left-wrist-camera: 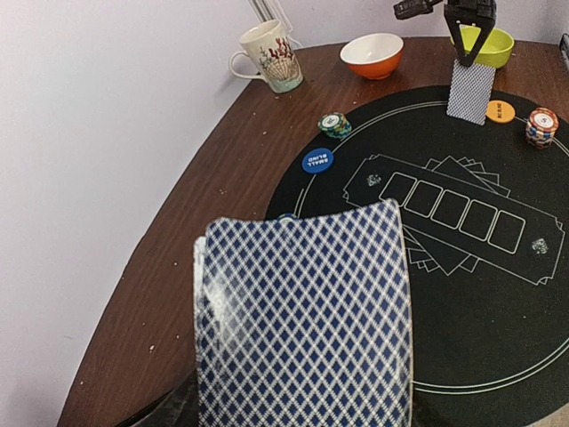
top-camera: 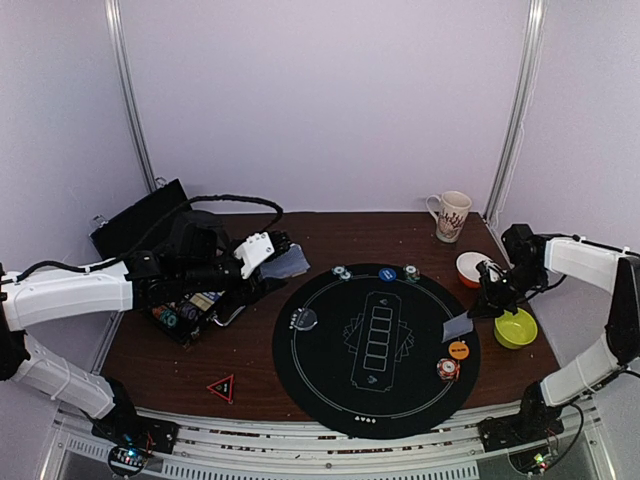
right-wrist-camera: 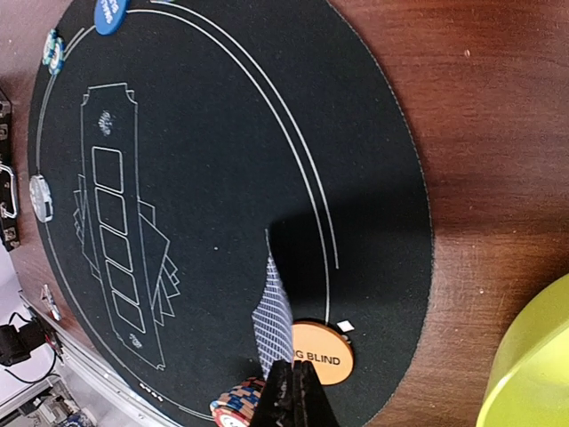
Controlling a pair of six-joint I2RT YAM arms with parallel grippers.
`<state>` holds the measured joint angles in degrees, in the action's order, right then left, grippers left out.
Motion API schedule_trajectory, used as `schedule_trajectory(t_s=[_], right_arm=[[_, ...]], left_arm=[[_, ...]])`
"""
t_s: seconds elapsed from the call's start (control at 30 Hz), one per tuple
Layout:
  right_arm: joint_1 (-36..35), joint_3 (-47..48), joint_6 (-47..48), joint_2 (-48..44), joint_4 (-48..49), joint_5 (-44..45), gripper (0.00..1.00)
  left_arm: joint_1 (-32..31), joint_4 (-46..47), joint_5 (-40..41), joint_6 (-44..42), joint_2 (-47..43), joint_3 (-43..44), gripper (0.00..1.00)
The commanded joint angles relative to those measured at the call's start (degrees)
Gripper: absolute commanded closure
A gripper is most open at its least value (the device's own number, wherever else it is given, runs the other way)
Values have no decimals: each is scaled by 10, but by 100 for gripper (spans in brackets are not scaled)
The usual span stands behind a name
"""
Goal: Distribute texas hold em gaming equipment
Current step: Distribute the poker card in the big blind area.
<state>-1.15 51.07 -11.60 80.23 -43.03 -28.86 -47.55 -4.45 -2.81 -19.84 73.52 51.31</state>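
My left gripper (top-camera: 268,262) is shut on a stack of grey-blue-backed playing cards (top-camera: 286,262) left of the black mat (top-camera: 330,390). The stack (left-wrist-camera: 302,320) takes up the lower middle of the left wrist view and hides the fingers. My right gripper (top-camera: 487,303) is shut on a single card (top-camera: 457,328) that stands on edge on the mat's right side. In the right wrist view the card (right-wrist-camera: 274,311) sits next to the orange button (right-wrist-camera: 322,354) and a chip stack (right-wrist-camera: 238,411). A blue button (top-camera: 387,274), chips (top-camera: 341,272) and a clear button (top-camera: 305,319) lie on the mat.
A patterned mug (top-camera: 452,215), an orange bowl (top-camera: 470,268) and a green bowl (top-camera: 516,328) stand at the right. A dark case with chips (top-camera: 190,315) sits under my left arm. A red triangle (top-camera: 221,387) lies near the front left.
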Motion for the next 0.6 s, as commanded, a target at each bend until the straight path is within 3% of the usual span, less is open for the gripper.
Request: schedule_trajectory(t_s=[0.0,0.17,0.27,0.57], right_arm=[[5,-12,10,12,13,5,100],[6,-5,3,22,3,67,100],[6,-6,4,27,1,59,100],[6,28,-20,17,-18,146,75]], left_arm=[[4,24,-5,-10,-7,11,44],[4,21,-5,-9,-6,18,44],[4,20,-2,-9,-8,17,44],[4,14,3,-13,-18,16,44]])
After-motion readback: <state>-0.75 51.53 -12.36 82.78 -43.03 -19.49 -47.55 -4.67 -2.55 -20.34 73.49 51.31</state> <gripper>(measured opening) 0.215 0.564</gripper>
